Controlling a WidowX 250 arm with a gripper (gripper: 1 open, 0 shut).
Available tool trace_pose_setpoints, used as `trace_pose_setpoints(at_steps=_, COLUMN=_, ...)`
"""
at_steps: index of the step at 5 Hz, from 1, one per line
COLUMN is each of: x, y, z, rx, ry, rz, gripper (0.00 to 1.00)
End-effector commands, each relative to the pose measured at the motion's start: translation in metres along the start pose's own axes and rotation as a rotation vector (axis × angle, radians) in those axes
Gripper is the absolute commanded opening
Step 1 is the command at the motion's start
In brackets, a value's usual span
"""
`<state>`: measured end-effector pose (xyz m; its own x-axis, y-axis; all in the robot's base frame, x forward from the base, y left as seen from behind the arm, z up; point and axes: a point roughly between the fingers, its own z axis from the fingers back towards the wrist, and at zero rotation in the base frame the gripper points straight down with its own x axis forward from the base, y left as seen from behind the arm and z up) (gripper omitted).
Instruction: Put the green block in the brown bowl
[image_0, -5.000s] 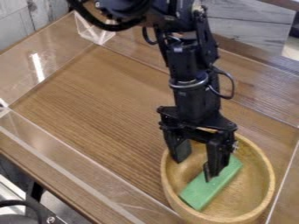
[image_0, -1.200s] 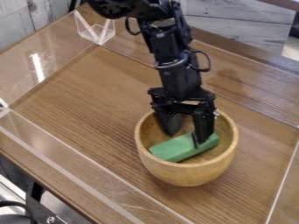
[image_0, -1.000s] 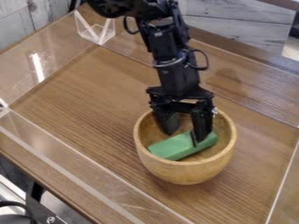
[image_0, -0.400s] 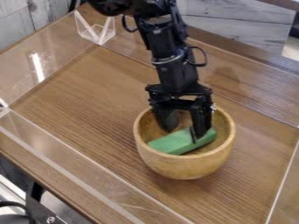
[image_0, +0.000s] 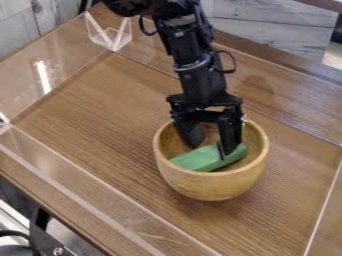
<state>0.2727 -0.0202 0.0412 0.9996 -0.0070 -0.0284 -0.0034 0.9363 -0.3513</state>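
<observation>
small bright green rectangular block (image_0: 210, 158) lies inside round light-brown wooden bowl (image_0: 254, 165); black gripper (image_0: 206, 140) spread astride it, apparently released, though contact unclear.

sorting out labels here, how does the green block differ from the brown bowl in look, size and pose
The green block is bright green and matte; the brown bowl is light wood with visible grain. The block is a flat-sided bar; the bowl is round with a thick rim. The block is much smaller and lies inside the bowl, which stands upright on the table. The open gripper reaches into the bowl, straddling the block.

Wood-grain bowl (image_0: 201, 182), matte green block (image_0: 207, 159)
</observation>
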Motion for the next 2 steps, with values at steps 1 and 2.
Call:
trace_pose_setpoints(at_steps=1, x=0.0038, y=0.0101, z=-0.0048, rx=0.008, ry=-0.014, rz=0.011, gripper=1.00)
trace_pose_setpoints(at_steps=2, x=0.0051, y=0.0122, z=-0.0089, rx=0.006, ry=-0.014, rz=0.018, gripper=1.00)
